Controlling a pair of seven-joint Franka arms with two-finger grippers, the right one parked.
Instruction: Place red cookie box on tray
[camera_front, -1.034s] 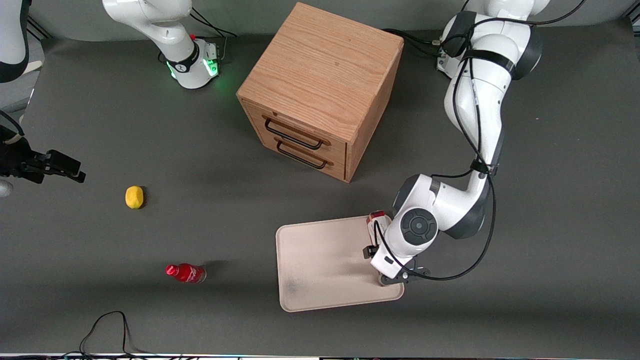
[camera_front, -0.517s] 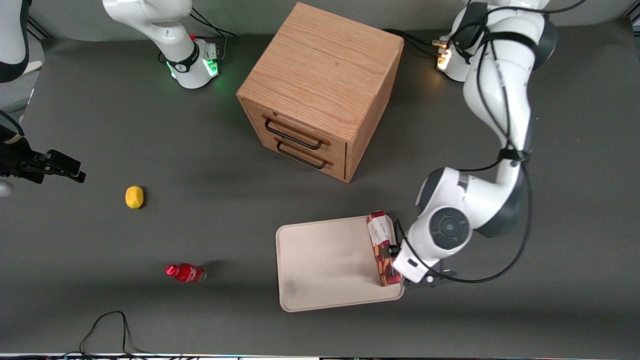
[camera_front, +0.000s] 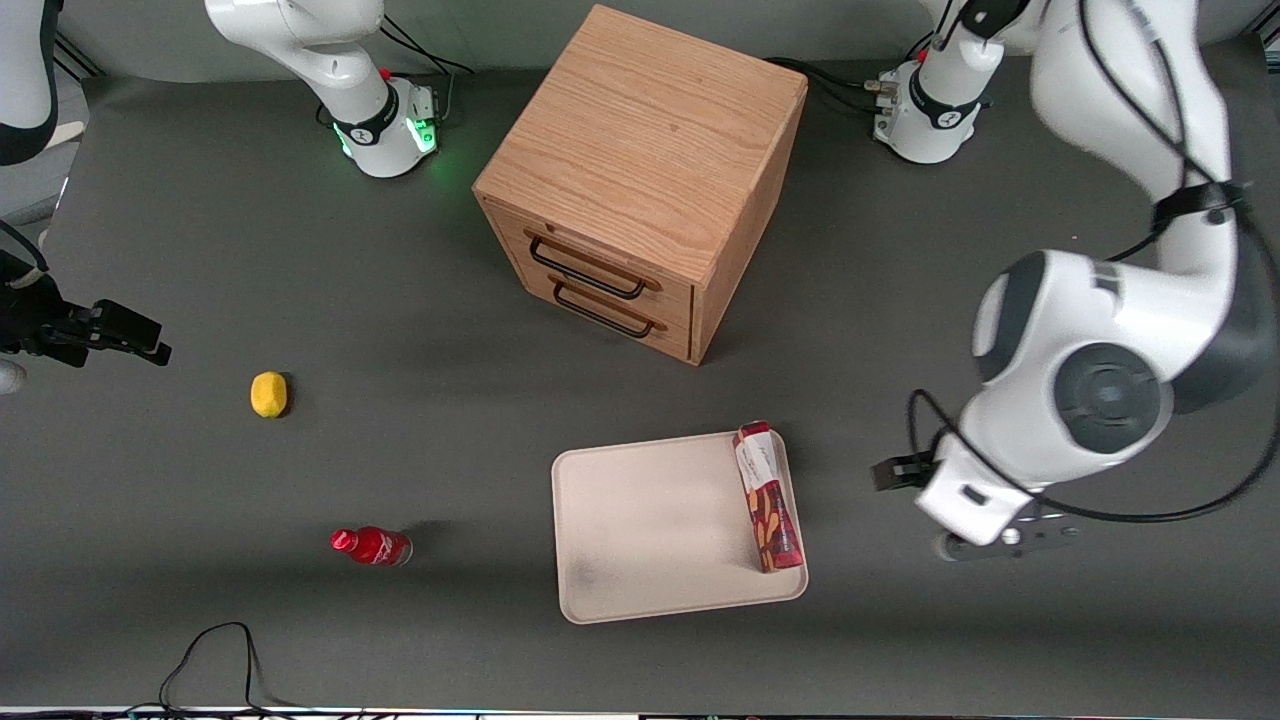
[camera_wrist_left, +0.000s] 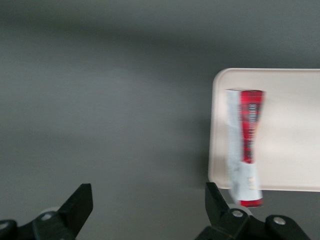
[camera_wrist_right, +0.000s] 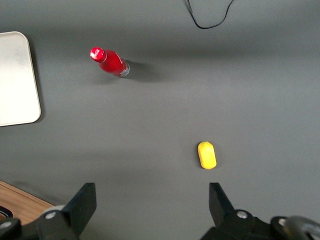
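Plainly, the red cookie box (camera_front: 768, 497) stands on its narrow long edge on the tray (camera_front: 640, 530), along the rim at the working arm's end, its ends reaching from near the tray corner farther from the front camera almost to the nearer corner. The wrist view shows the same: the carton (camera_wrist_left: 244, 145) is upright on edge just inside the tray's (camera_wrist_left: 285, 165) border, tartan face and white label panel showing, with nothing touching it. Resting on edge, not flat, it looks set down the way it would be gripped across its thin width; I judge it somewhat tippy there, though the low rim beside it gives a little margin. By the look of it the task is done, the box being wholly on the tray.

The tool (camera_front: 905, 470) hangs over bare desk (camera_front: 300, 250), well apart from the tray toward the working arm's end. Its two fingers (camera_wrist_left: 80, 200) are spread wide, with only grey desk in the gap between them; it holds nothing and touches nothing.

Farther out, a wooden drawer cabinet (camera_front: 640, 180) stands farther from the camera than the tray. A small red bottle (camera_front: 372, 546) and a yellow lemon (camera_front: 268, 394) lie toward the parked arm's end.
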